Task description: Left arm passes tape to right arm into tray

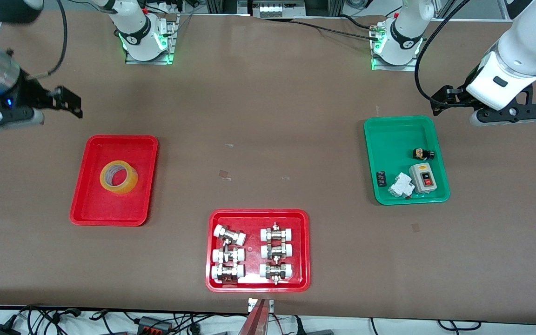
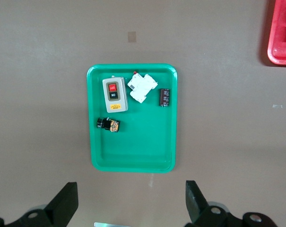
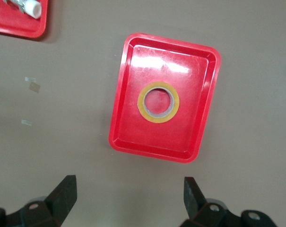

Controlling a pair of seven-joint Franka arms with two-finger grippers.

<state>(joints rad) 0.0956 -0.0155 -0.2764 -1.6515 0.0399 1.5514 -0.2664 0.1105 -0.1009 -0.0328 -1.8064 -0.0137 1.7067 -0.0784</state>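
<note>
The yellow tape [image 1: 130, 179] lies flat in the plain red tray [image 1: 105, 204], toward the right arm's end of the table. It also shows in the right wrist view [image 3: 141, 103], inside the tray [image 3: 152, 137]. My right gripper [image 1: 7, 116] hangs over the bare table beside that tray, open and empty [image 3: 130, 194]. My left gripper [image 1: 512, 116] hangs over the table at the left arm's end, beside the green tray, open and empty [image 2: 131, 198]. Neither gripper touches the tape.
A green tray [image 1: 391, 135] holds a switch box [image 1: 422, 177], a white breaker and small parts; it also shows in the left wrist view [image 2: 133, 151]. A red tray of white-capped metal fittings [image 1: 258, 215] sits nearest the front camera, mid-table.
</note>
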